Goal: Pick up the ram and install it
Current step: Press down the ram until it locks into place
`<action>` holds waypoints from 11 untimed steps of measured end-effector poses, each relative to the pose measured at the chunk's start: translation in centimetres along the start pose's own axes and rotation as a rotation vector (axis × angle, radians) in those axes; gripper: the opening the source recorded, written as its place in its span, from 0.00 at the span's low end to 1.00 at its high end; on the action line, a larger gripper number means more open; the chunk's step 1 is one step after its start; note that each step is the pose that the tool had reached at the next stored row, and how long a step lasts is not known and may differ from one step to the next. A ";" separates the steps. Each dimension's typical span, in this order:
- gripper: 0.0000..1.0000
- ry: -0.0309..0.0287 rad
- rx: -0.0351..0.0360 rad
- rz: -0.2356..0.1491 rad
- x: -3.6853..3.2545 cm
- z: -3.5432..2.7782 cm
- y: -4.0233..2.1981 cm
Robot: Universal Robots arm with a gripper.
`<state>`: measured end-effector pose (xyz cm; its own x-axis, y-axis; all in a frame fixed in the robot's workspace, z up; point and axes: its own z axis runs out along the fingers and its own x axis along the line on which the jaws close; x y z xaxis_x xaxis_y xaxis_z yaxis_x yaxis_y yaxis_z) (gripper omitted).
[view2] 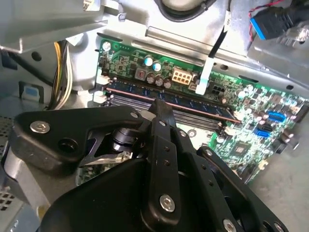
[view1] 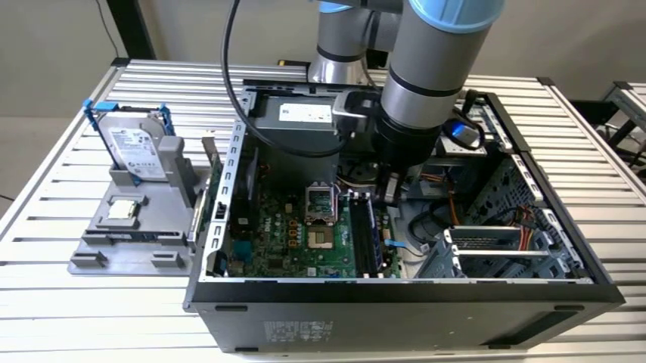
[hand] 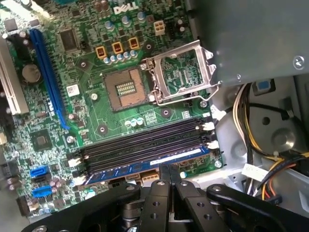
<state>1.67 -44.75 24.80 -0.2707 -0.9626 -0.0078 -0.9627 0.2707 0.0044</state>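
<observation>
My jaws are clenched, the two fingers pressed flat together with nothing between them, their tips a little way above the ram. In the first wrist view the ram sits in the outermost of the memory slots — a dark blue strip with a pale label, lying just above the fingertips in the lower middle of the frame, its ends at the white clips. In the second wrist view the same stick runs across the middle of the frame, from middle left to centre right, and my fingertips hover over it about halfway along.

In the exterior view I hang down into the open computer case at the centre of the frame, my jaws low over the green motherboard, just to the right of the open processor socket. On the counter at the frame's left, a grey holder carries the hard drive upright and a small square chip — both well apart from me.
</observation>
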 end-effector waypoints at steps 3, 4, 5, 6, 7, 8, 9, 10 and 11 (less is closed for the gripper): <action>0.00 0.0002 -0.0002 -0.030 0.00 0.01 0.00; 0.00 0.0003 -0.0003 -0.038 0.00 0.01 0.00; 0.00 0.0003 -0.0003 -0.046 0.00 0.01 0.00; 0.00 0.0002 -0.0004 -0.054 0.00 0.01 0.00; 0.00 0.0003 -0.0004 -0.063 0.00 0.02 0.00; 0.00 0.0003 -0.0005 -0.071 0.00 0.02 0.01; 0.00 0.0003 -0.0006 -0.080 0.00 0.02 0.01; 0.00 0.0004 -0.0007 -0.089 0.00 0.02 0.01; 0.00 0.0006 -0.0007 -0.097 0.00 0.02 0.01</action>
<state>1.66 -44.75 24.78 -0.1765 -0.9843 -0.0076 -0.9843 0.1765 0.0044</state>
